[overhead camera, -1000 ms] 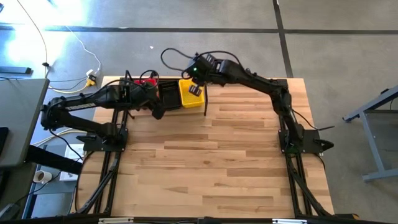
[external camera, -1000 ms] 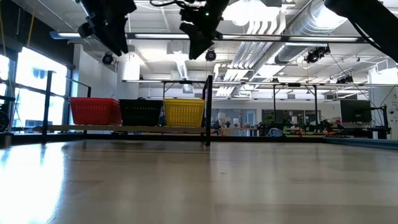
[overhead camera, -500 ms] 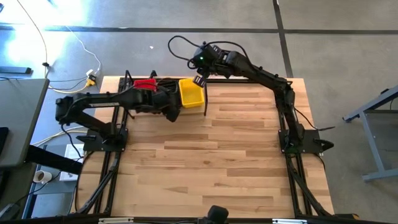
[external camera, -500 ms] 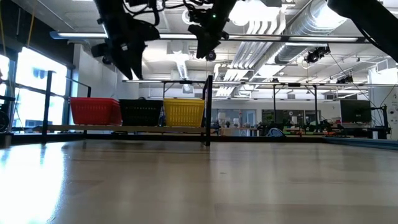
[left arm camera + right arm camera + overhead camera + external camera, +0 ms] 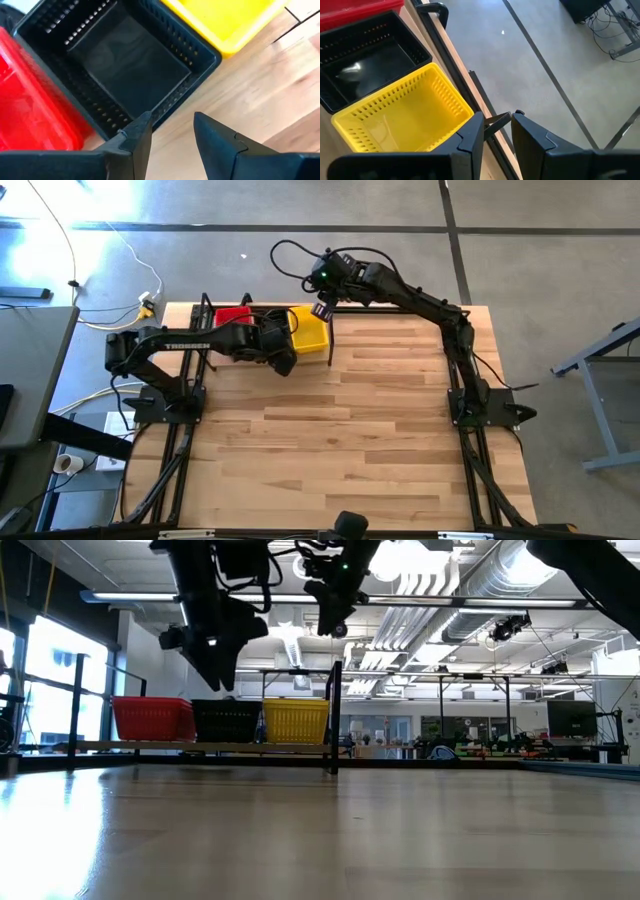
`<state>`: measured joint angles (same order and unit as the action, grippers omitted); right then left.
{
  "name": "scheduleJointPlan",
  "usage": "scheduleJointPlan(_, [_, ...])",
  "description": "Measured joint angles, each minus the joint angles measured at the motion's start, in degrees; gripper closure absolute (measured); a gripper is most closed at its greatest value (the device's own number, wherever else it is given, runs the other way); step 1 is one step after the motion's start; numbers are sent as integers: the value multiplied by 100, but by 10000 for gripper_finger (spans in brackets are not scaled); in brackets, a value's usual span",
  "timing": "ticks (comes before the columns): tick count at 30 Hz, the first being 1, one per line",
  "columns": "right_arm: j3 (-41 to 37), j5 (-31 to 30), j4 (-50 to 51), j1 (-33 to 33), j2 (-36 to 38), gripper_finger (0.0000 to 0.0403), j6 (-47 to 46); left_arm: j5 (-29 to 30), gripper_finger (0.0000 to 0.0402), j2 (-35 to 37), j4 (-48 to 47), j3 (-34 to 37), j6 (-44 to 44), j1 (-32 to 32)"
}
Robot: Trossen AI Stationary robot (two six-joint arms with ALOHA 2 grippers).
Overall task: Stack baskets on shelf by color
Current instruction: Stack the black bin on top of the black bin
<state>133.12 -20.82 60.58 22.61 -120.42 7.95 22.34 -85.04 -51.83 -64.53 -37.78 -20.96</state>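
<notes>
Three baskets stand side by side on the shelf (image 5: 200,747) at the table's far left: red (image 5: 153,718), black (image 5: 226,720) and yellow (image 5: 296,720). Seen from above, the red basket (image 5: 232,315) and yellow basket (image 5: 310,330) show, while my left arm covers most of the black one. My left gripper (image 5: 172,125) is open and empty, above the table just near of the black basket (image 5: 125,65). My right gripper (image 5: 497,122) is open and empty, high over the shelf's far right corner beside the yellow basket (image 5: 400,120).
A black upright post (image 5: 335,715) stands at the shelf's right end, near the yellow basket. The wooden tabletop (image 5: 380,440) stretches bare to the near and right of the shelf. Beyond the table's far edge lies grey floor (image 5: 545,65).
My left gripper has moved from over the red and black baskets toward the table's right and near side, coming lower. My right gripper has drawn back from over the yellow basket toward the far edge, then held still. The baskets have not moved.
</notes>
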Motion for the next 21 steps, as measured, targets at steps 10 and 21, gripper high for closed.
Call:
scheduleJointPlan(10, [0,0,71,-13,-2,316,0,230,266,-397,90,2,274,-3])
scheduleJointPlan(21, [0,0,188,-13,-7,316,-18,280,315,-413,-208,2,698,-222])
